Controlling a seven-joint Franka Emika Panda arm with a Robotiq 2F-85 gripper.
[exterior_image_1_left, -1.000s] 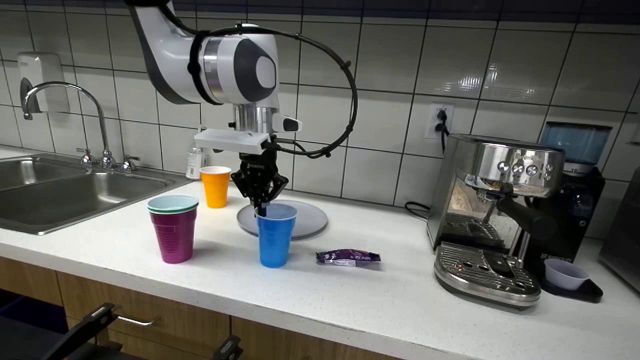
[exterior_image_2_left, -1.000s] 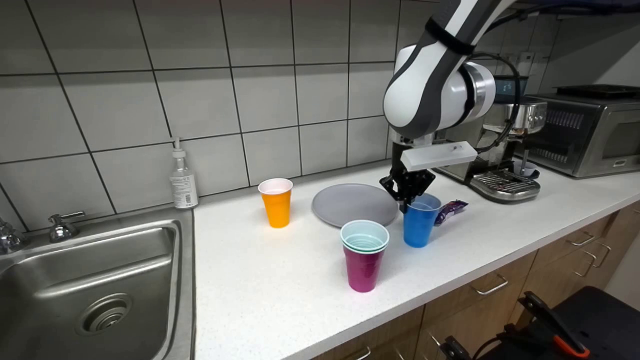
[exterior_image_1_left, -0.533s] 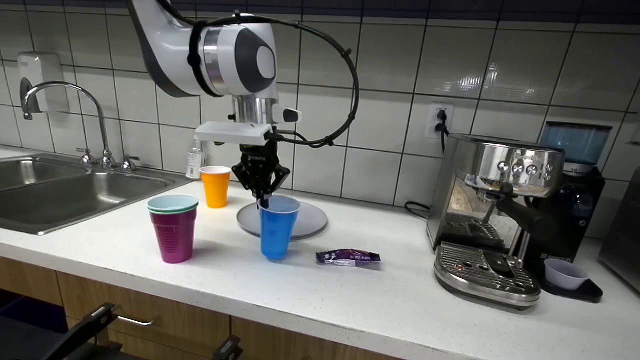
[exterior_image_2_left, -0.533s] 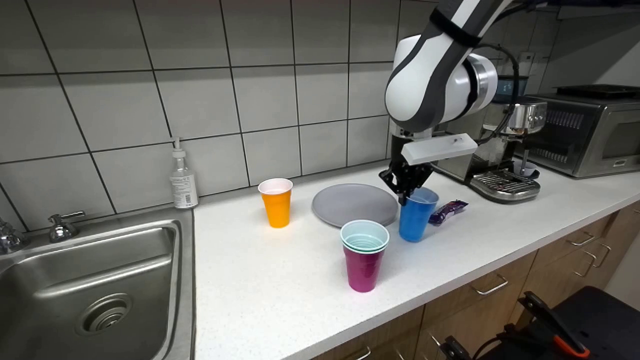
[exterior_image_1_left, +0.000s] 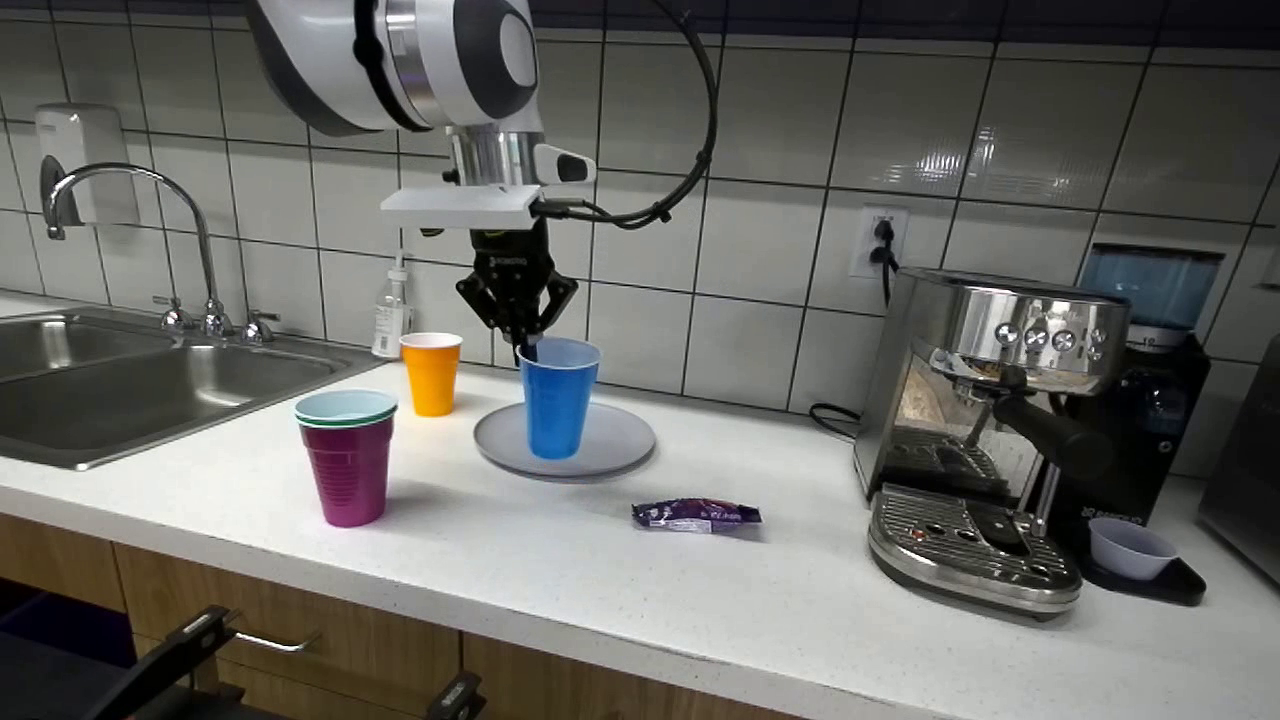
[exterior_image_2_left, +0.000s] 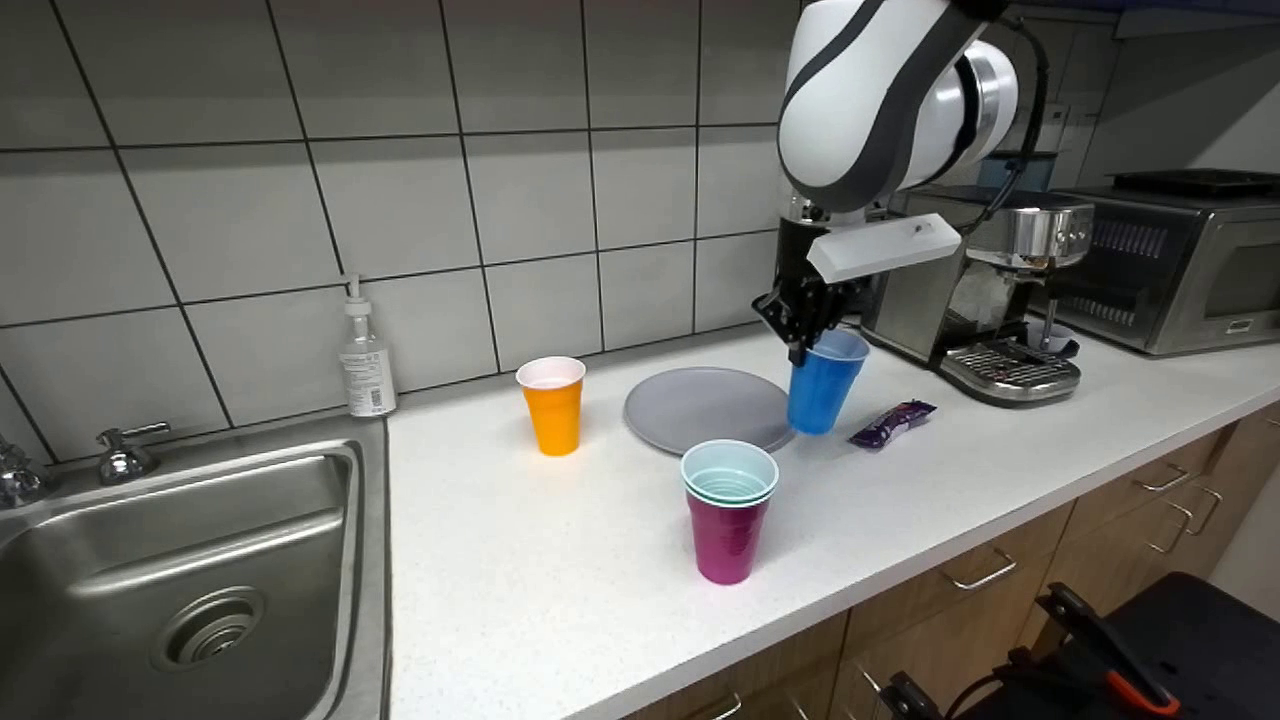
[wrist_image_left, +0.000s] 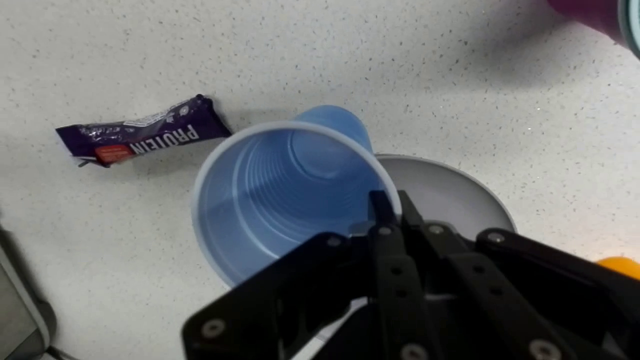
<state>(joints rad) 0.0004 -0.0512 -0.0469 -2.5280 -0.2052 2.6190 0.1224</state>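
Blue with a pale rim, the cup (exterior_image_1_left: 560, 415) hangs mouth-up from the tool (exterior_image_1_left: 525, 352), which is pinched narrow on its wall: in the wrist view one finger (wrist_image_left: 382, 209) sits inside the rim, its mate outside. From those tips the cup reaches down and right in both exterior views, its long axis leaning, base toward the lower left. Just left of that base is a grey plate (exterior_image_2_left: 705, 410); the base seems clear of the counter (exterior_image_2_left: 500, 560). Upper left in the wrist view, a purple wrapper (wrist_image_left: 150, 134) reads PROTEIN. Small lettering on the tool looks like ROBOTIQ; the pump bottle's (exterior_image_2_left: 368, 375) label is too small to read.
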